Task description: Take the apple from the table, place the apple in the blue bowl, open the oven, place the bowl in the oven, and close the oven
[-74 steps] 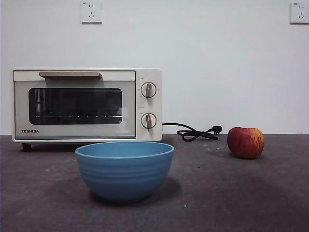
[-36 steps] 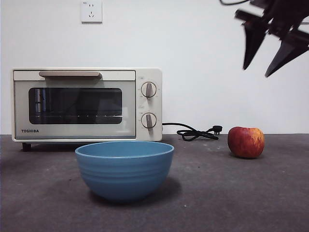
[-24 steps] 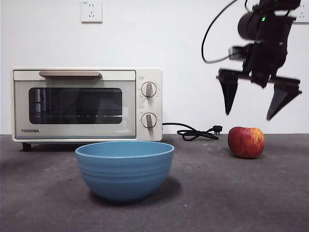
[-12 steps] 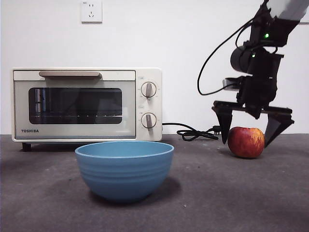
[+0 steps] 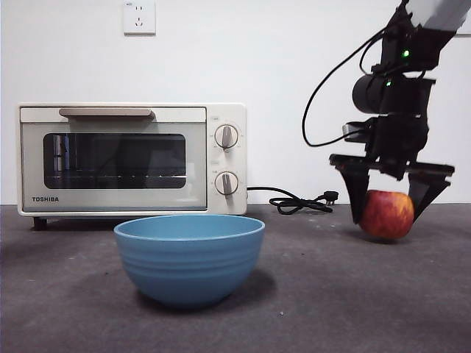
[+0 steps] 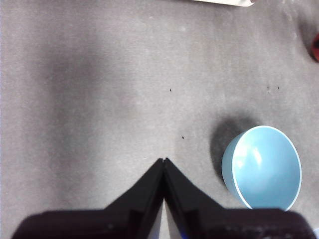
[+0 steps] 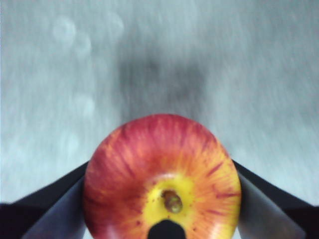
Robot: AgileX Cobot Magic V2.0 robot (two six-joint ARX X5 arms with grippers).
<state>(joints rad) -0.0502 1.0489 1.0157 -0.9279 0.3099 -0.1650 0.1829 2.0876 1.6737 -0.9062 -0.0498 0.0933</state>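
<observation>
Clamping apple (image 7: 162, 178), right gripper (image 5: 388, 195) jaws at both flanks; left gripper (image 6: 164, 167) jaws pressed together beside blue bowl (image 6: 262, 168).

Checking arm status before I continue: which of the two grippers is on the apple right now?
The right gripper: its jaws flank the apple on both sides. The left gripper is shut on nothing, above the table beside the blue bowl.

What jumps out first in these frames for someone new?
The right gripper clamped on the round red, yellow-streaked apple, low at the table's far right side. Next, the deep matte blue bowl stands empty, front and centre, with the cream-white TOSHIBA toaster oven shut behind it. The left gripper waits, shut, above bare table.
</observation>
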